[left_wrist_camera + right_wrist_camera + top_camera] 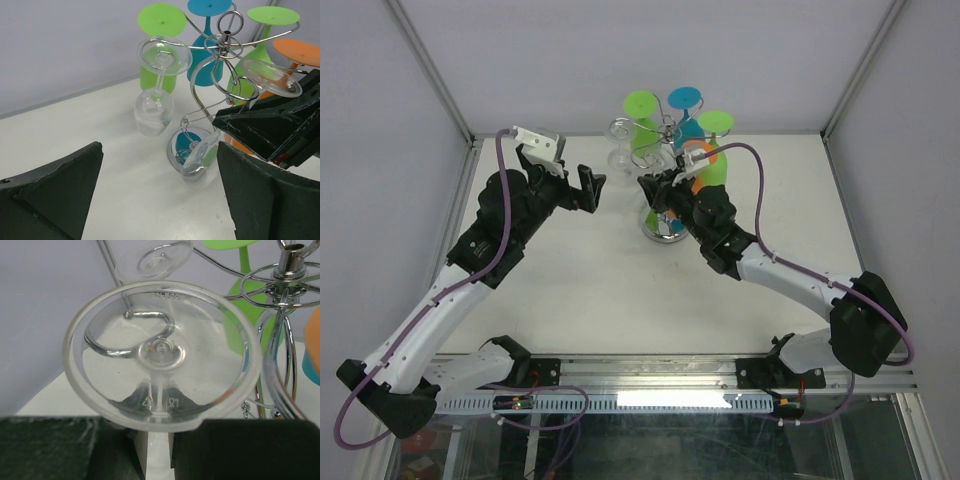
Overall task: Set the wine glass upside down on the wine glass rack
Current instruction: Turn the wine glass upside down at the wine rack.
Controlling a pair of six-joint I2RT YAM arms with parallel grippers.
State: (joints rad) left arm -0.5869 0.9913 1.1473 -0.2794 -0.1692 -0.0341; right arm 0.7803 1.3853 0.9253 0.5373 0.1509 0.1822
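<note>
The chrome wine glass rack stands at the back middle of the table, its post and scroll arms in the left wrist view. My right gripper is shut on the stem of a clear wine glass, held upside down with its foot up and tilted. A curled rack arm shows through the foot. In the left wrist view the foot is beside the scrolls and the bowl hangs over the rack base. My left gripper is open and empty, left of the rack.
Another clear glass hangs upside down on the rack's left side. Two green glasses, a blue one and an orange one hang on the other arms. White walls close in the back and sides.
</note>
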